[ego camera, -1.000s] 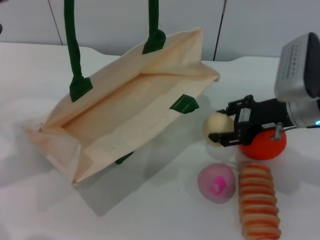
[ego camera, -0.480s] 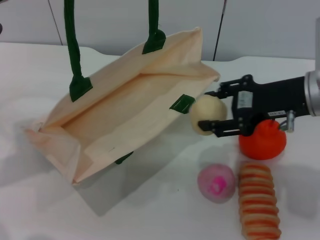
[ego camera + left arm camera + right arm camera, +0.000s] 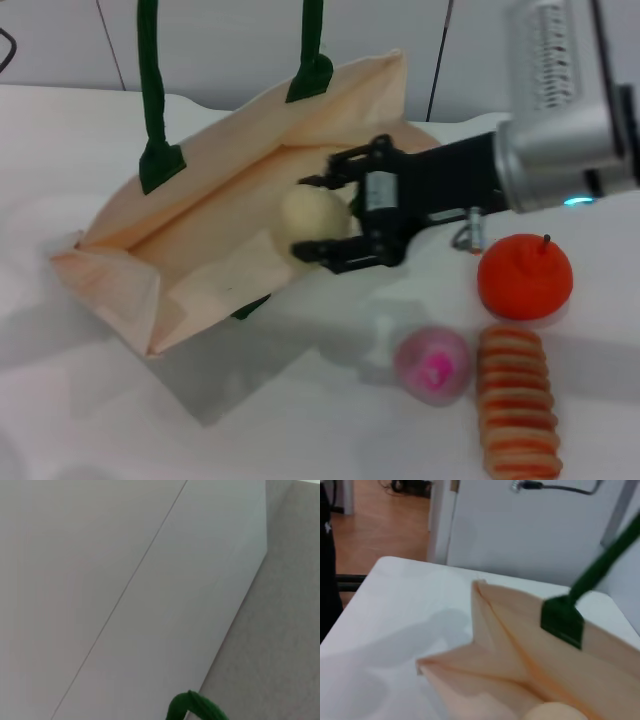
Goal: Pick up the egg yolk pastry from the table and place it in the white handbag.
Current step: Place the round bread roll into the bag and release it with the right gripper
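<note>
The bag (image 3: pixel 215 215) lies tilted on the table (image 3: pixel 90 400), mouth open, handles (image 3: pixel 152 90) pulled up. It appears empty, though its depths are hidden. The right gripper (image 3: pixel 322 214), clamped on the pastry (image 3: pixel 314 220), hovers over the opening: push deeper past the rim before letting go.

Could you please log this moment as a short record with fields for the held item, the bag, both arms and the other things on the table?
held item: egg yolk pastry, gripped in the right tool
position: over the open mouth of the white handbag
bag handles: green, held up out of frame
left arm: not seen
table: orange fruit, pink ball, striped roll
</note>
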You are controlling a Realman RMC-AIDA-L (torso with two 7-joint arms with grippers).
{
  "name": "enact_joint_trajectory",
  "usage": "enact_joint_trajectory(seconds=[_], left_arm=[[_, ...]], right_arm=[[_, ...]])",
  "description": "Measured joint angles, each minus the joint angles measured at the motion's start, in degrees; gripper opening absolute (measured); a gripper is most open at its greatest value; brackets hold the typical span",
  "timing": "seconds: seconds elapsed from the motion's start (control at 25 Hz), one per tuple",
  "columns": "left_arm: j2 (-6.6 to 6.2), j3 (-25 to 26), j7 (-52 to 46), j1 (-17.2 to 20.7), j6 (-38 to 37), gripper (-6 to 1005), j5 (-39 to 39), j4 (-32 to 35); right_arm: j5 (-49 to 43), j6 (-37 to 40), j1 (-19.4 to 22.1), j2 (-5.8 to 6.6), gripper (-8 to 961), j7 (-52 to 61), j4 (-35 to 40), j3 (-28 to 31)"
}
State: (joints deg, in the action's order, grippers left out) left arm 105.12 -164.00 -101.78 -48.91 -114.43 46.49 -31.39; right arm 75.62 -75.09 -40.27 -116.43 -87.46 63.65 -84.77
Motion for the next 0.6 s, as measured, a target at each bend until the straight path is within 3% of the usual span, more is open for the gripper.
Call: enact_joint_trajectory(seconds=[0.6], left_arm=[[0.00,0.1,0.0,-1.5,0.0,97,0.0,0.1]], right_arm=[[6.7,18.6,-12.2,-0.16,638,-0.8,-14.4,-12.5]])
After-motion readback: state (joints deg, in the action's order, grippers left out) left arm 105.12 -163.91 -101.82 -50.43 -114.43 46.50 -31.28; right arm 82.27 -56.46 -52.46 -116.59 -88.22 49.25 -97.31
